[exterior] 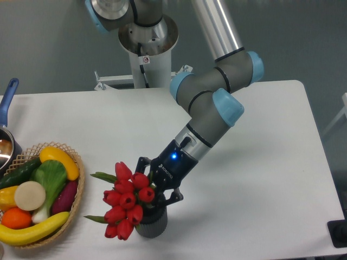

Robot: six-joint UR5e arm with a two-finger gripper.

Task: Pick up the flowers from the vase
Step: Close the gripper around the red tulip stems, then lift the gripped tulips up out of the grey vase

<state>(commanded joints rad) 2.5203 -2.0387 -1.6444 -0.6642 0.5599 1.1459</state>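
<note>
The flowers [127, 197], a bunch of glossy red tulip buds with a few narrow green leaves, stand in the vase [153, 226], a short dark grey ribbed cylinder near the table's front edge. The bunch leans to the left out of the vase mouth. My gripper [156, 189] reaches down from the upper right to the stems just above the vase mouth. Its fingers [142, 162] are closed in on the stems, one on each side of the bunch. The red buds hide the fingertips and the stems.
A round wicker basket [76, 208] with plastic fruit and vegetables stands at the front left, close to the flowers. A pot with a blue handle [7, 97] is at the left edge. The robot base [146, 59] stands behind the white table [260, 162].
</note>
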